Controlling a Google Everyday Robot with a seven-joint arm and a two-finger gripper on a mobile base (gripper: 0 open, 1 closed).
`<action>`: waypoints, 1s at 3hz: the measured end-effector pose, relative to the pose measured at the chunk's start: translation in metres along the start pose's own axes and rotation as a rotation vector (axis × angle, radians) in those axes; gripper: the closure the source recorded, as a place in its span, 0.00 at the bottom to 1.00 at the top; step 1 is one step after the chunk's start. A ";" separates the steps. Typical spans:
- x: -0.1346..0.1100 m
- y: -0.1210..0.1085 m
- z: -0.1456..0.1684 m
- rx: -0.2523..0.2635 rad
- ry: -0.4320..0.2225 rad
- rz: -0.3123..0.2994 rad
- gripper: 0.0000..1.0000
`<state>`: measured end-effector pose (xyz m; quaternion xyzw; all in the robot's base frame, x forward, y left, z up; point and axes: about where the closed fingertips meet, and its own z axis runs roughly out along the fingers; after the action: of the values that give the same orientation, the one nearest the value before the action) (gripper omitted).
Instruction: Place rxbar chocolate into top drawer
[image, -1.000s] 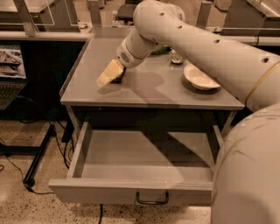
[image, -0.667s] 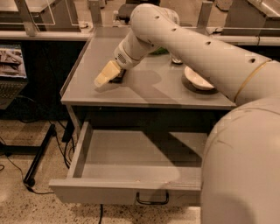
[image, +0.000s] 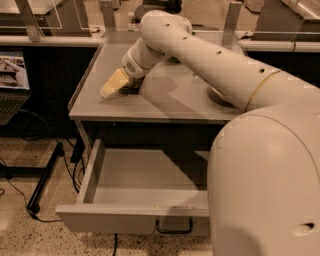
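— Where's the gripper (image: 116, 85) at?
— Down at the grey table (image: 175, 102), over the left part of its top, with the pale tip aimed at the table's front-left corner. The arm (image: 210, 57) stretches in across the table from its right side.
— Claw apart or together?
— Can't tell from where I stand.
— And the rxbar chocolate (image: 131, 91)?
— On the tabletop, I'd say. There's a small dark flat thing right against the gripper, half tucked under it. I can't read any lettering on it.
— The top drawer (image: 110, 220)?
— Pulled well out from under the table's front edge, with its grey floor showing and its wire handle (image: 173, 230) on the front panel.
— Anything else on the table?
— A shallow dish (image: 216, 96) towards its right side, mostly hidden behind the arm. The robot's body (image: 265, 185) stands at the table's front right, covering that end of the drawer.
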<state>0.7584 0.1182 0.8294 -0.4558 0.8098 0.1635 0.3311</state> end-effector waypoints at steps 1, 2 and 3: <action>0.007 0.002 0.004 -0.006 0.016 0.007 0.00; 0.019 0.006 0.006 -0.002 0.036 0.031 0.00; 0.022 0.007 0.007 -0.003 0.042 0.037 0.13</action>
<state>0.7473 0.1124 0.8087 -0.4445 0.8247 0.1611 0.3103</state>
